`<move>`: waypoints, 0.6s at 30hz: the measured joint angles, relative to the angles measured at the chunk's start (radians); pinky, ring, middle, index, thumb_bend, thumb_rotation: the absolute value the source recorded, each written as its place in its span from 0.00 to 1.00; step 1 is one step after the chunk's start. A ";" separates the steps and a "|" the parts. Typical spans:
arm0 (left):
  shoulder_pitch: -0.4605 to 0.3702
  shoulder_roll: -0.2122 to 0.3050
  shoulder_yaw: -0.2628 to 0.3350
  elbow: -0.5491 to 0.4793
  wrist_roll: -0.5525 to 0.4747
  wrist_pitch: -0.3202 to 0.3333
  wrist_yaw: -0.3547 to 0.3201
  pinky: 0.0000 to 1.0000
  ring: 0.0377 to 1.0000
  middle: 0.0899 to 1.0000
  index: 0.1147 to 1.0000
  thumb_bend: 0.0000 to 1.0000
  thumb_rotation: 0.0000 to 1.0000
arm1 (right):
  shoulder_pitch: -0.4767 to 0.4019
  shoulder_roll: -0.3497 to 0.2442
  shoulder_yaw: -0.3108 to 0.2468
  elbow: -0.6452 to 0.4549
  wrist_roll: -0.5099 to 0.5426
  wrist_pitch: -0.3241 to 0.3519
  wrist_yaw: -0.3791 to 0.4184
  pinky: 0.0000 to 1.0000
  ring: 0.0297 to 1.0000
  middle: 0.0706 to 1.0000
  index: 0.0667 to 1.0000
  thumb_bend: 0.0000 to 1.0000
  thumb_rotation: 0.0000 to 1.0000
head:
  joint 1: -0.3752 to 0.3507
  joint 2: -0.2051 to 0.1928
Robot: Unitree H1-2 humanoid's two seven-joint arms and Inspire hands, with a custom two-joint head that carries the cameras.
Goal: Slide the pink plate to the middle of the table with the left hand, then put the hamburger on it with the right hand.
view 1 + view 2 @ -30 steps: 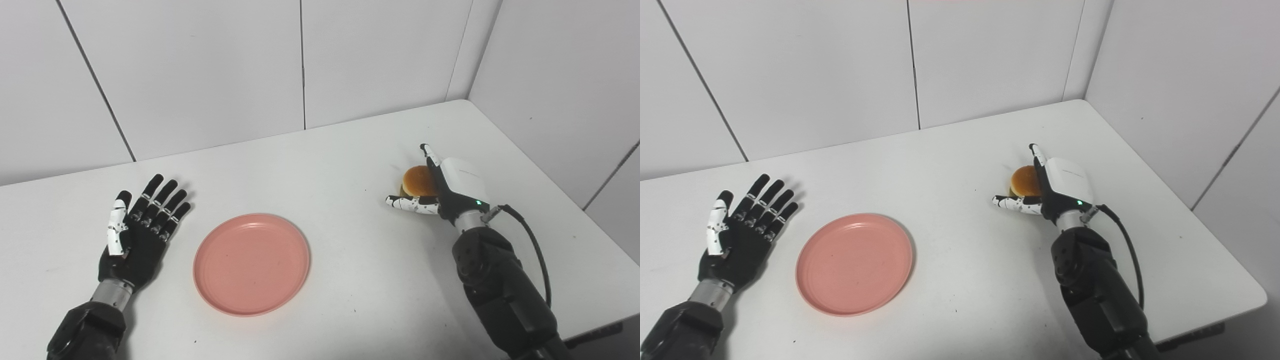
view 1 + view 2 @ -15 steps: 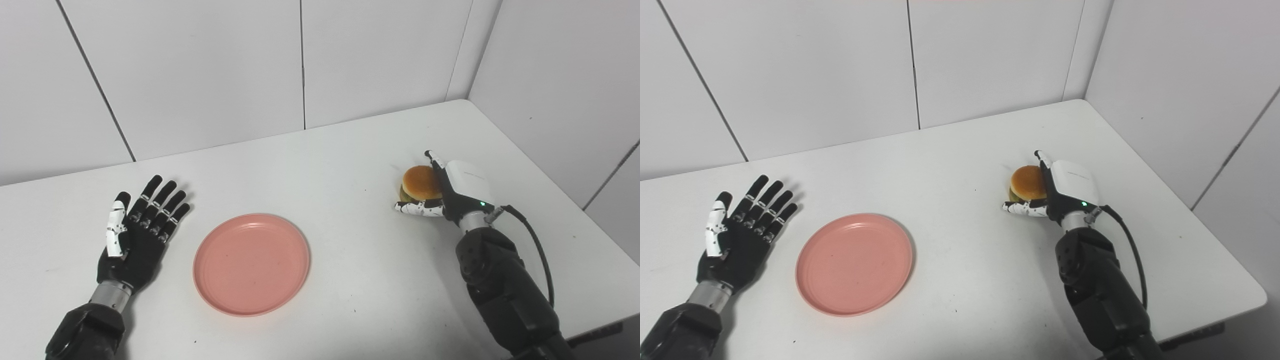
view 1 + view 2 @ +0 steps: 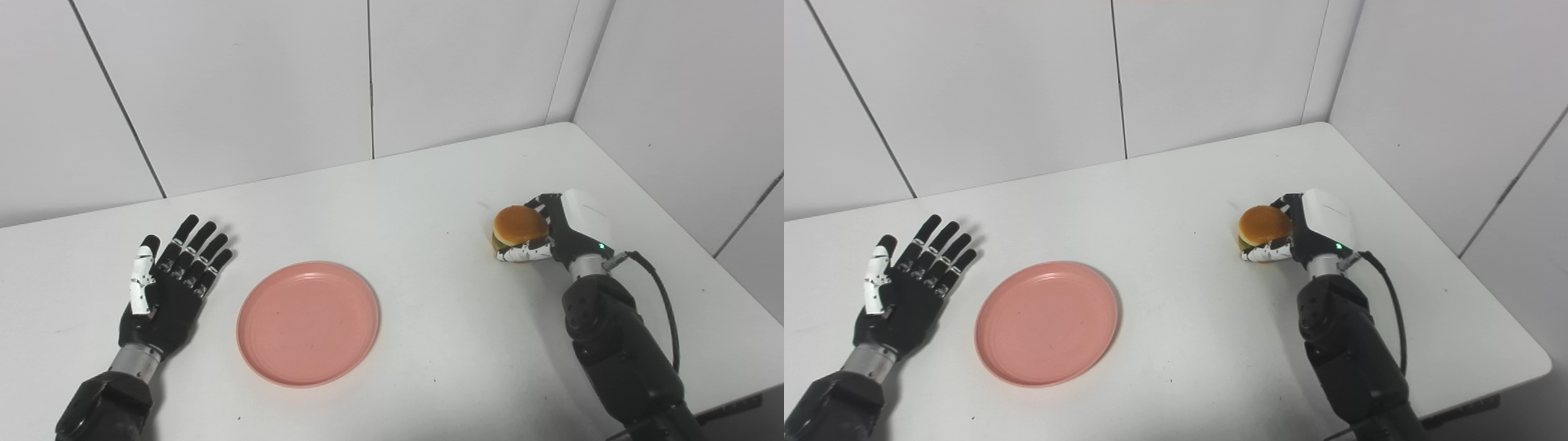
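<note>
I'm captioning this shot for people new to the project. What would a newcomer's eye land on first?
The pink plate stands out most, alone on the white table, left of the middle. Next comes the hamburger at the right, with the right hand closed around it. The left hand lies open and flat at the far left, apart from the plate.

Both arms are black; the left hand [image 3: 162,288] has a white speckled thumb, the right hand [image 3: 566,229] a white back shell, green light and black cable
</note>
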 measured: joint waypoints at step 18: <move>0.020 -0.017 -0.008 -0.034 0.001 0.000 0.008 0.96 0.93 0.94 0.94 0.38 1.00 | 0.007 -0.012 0.007 -0.155 0.097 0.000 0.005 0.29 0.34 0.37 0.45 0.50 0.14 | 0.146 0.011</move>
